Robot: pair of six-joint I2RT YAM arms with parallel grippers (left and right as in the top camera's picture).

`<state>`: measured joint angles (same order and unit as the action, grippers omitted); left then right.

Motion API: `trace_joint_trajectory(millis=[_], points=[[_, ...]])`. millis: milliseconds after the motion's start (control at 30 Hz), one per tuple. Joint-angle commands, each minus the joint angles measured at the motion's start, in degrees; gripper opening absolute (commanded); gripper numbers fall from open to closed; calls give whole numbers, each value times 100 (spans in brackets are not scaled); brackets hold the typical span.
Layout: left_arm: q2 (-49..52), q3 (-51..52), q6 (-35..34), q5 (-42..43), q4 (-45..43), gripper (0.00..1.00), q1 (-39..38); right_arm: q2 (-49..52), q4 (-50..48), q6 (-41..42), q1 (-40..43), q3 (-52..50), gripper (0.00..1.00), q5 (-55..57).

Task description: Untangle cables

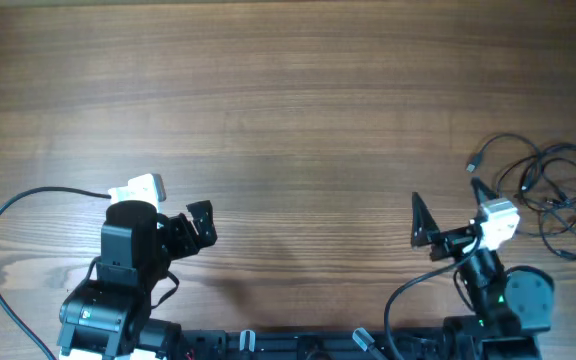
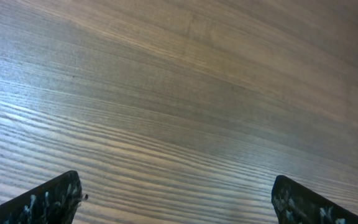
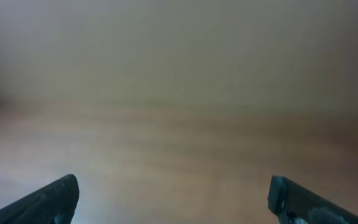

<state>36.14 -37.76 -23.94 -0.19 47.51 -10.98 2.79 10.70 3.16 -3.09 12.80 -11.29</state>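
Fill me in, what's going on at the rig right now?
Nothing is being handled yet. The cables lie in a loose tangle near the right edge of the table, untouched, with one grey-tipped plug sticking out toward the middle. Both arms sit near the front edge. The left arm's fingers and the right arm's fingers are spread wide and empty, with only bare wood between them. The right arm is the one closer to the tangle.

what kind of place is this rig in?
Probably a robotics lab bench rather than a home: a bare wood-grain table, the left arm and right arm mounted along one edge, and a single tangle of cables staged on the right.
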Motion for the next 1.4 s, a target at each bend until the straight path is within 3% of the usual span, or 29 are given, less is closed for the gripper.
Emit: trace_joint_trajectory(millis=[0,133,233,367,533,1367], points=[[-15,26,-52,-76,-11,100,-15,-260,-1023,-13,-39,-557,100,92],[-13,26,-52,-76,-11,100,-15,-260,-2743,-20,-111,-1193,100,153],[-15,26,-52,-76,-11,100,-15,-264,-3005,-28,-229,-1250,100,566],[-13,26,-52,-76,-11,100,-15,-264,-2564,-400,-232,-1250,100,612],[-15,26,-52,-76,-11,100,-15,-262,-1099,-435,-232,-1250,100,638],[-13,26,-52,-76,-11,100,-15,-258,-1084,-452,-229,-1250,100,680]])
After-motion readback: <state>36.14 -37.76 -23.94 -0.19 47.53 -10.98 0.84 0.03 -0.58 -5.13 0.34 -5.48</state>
